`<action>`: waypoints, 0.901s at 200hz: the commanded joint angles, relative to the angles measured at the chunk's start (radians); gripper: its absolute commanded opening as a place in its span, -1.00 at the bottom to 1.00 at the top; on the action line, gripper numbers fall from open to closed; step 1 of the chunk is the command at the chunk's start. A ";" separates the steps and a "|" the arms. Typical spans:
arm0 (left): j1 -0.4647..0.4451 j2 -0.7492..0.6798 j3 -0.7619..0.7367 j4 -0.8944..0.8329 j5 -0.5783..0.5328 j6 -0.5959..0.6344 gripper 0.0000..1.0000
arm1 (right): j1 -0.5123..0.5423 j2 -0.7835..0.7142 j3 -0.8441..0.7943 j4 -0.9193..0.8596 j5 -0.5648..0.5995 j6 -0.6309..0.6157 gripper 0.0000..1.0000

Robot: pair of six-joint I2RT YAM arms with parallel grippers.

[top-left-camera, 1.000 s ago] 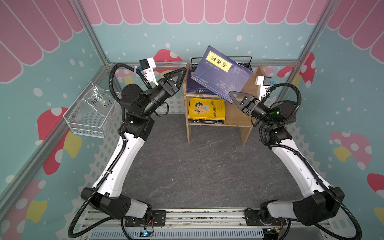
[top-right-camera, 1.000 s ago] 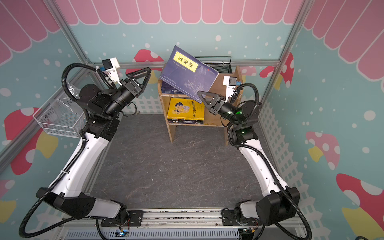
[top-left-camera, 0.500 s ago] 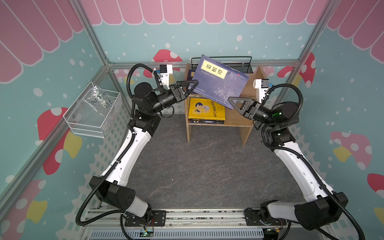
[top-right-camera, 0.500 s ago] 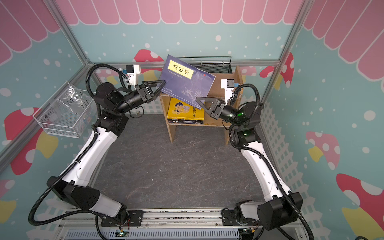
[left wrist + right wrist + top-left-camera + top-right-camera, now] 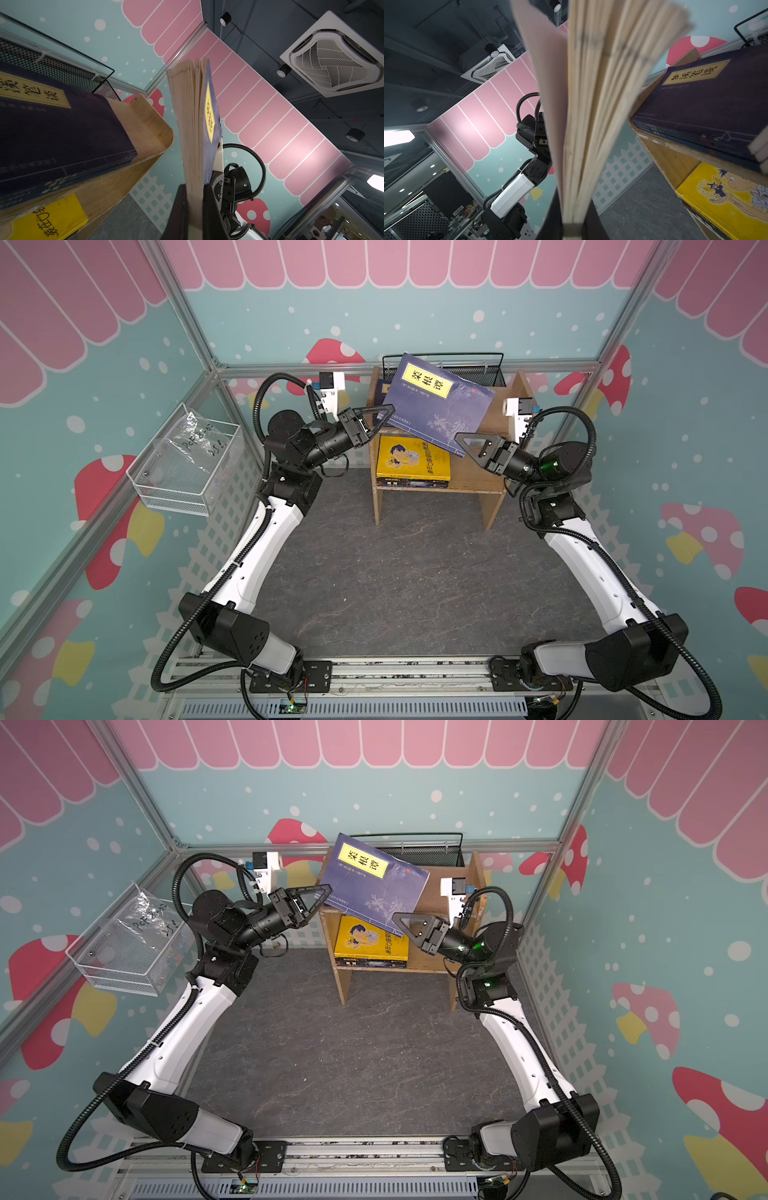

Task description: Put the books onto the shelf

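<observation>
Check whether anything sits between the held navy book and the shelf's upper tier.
A stack of navy books does. The held navy book hangs tilted over the shelf; its upper tier already carries a navy stack under the book.

Navy book (image 5: 436, 406) tilted over wooden shelf (image 5: 473, 473), yellow book (image 5: 415, 456) on lower tier

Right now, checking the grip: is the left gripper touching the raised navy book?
Touching. The left wrist view shows the left gripper closed on the page edge of the navy book, one finger on each side.
</observation>
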 commanded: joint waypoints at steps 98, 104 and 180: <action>-0.007 0.146 0.189 0.057 -0.359 -0.131 -1.00 | 0.000 -0.065 0.033 -0.179 0.610 -0.463 0.17; -0.007 0.158 0.200 0.047 -0.362 -0.129 -1.00 | 0.001 -0.065 0.038 -0.199 0.629 -0.488 0.17; -0.005 0.232 0.340 -0.230 -0.377 -0.053 -1.00 | 0.008 0.032 0.134 -0.270 0.649 -0.675 0.51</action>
